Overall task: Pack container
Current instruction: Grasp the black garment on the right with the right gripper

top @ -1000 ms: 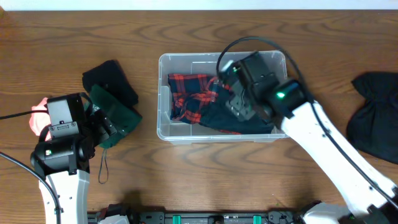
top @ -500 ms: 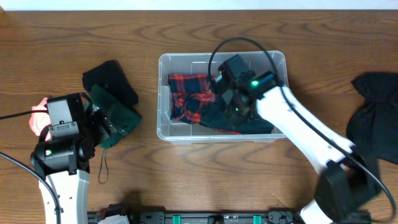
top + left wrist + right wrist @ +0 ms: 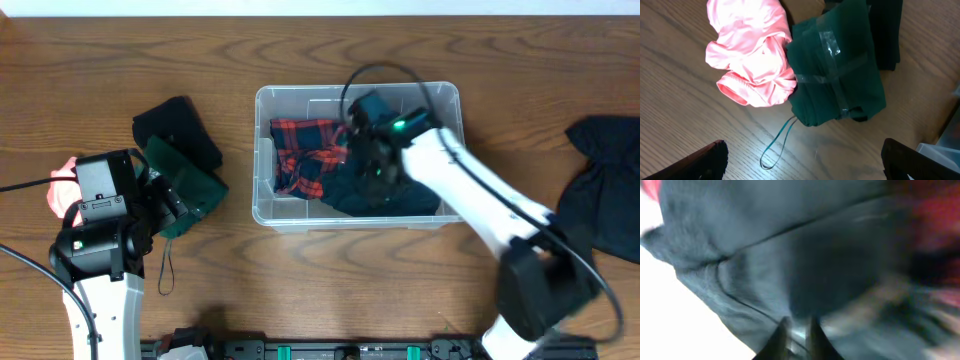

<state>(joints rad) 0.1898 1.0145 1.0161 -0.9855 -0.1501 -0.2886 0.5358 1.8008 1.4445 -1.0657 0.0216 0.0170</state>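
The clear container [image 3: 300,91] stands mid-table and holds a red plaid garment [image 3: 305,150] on its left and a dark blue garment [image 3: 405,198] on its right. My right gripper [image 3: 376,166] reaches down inside it. In the right wrist view, which is blurred, the right gripper [image 3: 799,330] has its two fingers nearly together, just above the dark blue garment [image 3: 755,255]. My left gripper [image 3: 802,160] hangs open over bare wood, just short of a dark green taped bundle [image 3: 837,65] and a pink garment [image 3: 752,55].
A black garment [image 3: 178,125] lies behind the green bundle [image 3: 188,182] at the left. Another black garment [image 3: 600,190] sits at the table's right edge. A thin teal cord loop [image 3: 777,145] trails from the bundle towards the left gripper.
The right arm has swung left and its gripper has dipped deeper into the container, starting to open over the dark blue cloth. The left arm has stayed still.
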